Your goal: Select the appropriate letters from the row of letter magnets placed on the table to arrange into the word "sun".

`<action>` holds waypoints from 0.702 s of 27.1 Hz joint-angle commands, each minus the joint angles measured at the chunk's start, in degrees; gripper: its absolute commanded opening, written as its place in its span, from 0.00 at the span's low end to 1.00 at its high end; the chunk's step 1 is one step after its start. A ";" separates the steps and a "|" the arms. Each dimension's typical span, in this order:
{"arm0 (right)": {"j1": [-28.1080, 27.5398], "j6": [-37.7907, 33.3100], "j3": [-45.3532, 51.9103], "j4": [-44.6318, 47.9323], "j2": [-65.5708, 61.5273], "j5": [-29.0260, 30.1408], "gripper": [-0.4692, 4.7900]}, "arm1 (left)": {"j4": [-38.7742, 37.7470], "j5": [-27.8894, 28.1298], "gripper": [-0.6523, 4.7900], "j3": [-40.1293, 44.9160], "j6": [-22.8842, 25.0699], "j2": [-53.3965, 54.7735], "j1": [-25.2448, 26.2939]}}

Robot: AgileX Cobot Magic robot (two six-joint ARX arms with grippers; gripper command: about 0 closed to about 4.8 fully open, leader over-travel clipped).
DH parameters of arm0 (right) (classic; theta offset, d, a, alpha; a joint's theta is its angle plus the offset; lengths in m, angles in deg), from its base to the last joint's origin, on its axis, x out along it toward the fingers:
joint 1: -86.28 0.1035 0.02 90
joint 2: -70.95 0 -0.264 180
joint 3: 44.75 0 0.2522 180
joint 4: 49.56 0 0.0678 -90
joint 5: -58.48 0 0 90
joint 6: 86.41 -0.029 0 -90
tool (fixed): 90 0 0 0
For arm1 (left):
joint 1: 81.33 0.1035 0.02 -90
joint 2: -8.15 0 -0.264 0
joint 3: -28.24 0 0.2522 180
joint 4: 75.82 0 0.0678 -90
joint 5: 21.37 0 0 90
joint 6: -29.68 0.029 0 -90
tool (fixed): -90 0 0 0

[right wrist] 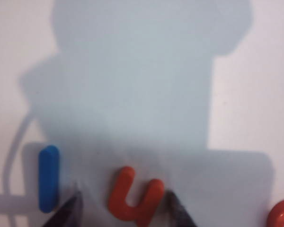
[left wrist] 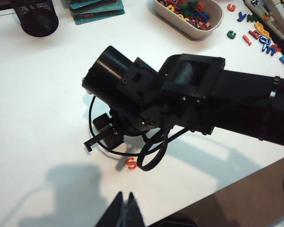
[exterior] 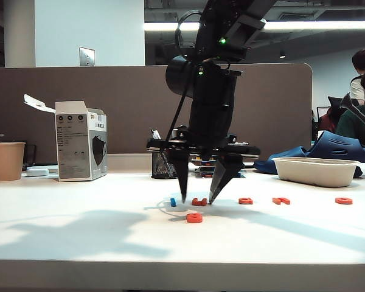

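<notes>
White table (exterior: 79,243), office partition behind. Right gripper (right wrist: 123,208) closing, fingers straddling orange U (right wrist: 132,198) mid-row, beside blue piece (right wrist: 48,177). Best closed squarely, avoiding blue. Left gripper (left wrist: 124,210) clenched, empty, near edge.

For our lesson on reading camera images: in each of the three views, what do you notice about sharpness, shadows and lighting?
Exterior view: sharp; bright ceiling strip, soft arm shadows on the table. Left wrist view: fairly sharp, the right arm casts a dark shadow beside the S; left pincer at the edge. Right wrist view: close and blurred; the U between the right pincer tips, blue piece soft, all under a broad grey shadow.
</notes>
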 commanded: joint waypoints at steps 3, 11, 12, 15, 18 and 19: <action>0.70 -0.28 0.44 -0.52 -1.29 0.81 0.48 | -0.50 0.02 0.11 -0.15 0.24 -0.15 -0.07; 0.57 -0.26 0.44 -0.26 -1.36 0.61 0.46 | -1.36 0.02 0.11 -0.15 0.26 -0.17 -0.04; 0.55 -0.26 0.46 -0.28 -1.40 0.63 0.42 | -1.36 0.02 0.11 -0.15 0.26 -0.20 -0.04; 0.55 -0.24 0.46 -0.24 -1.64 0.63 0.36 | -1.38 0.02 0.11 -0.15 0.26 -0.24 -0.04; 0.55 -0.24 0.46 -0.13 -1.88 0.66 0.36 | -1.42 0.02 0.11 -0.15 0.28 -0.24 -0.04; 0.55 -0.24 0.46 -0.15 -1.99 0.63 0.36 | -1.46 0.02 0.11 -0.15 0.46 -0.24 -0.04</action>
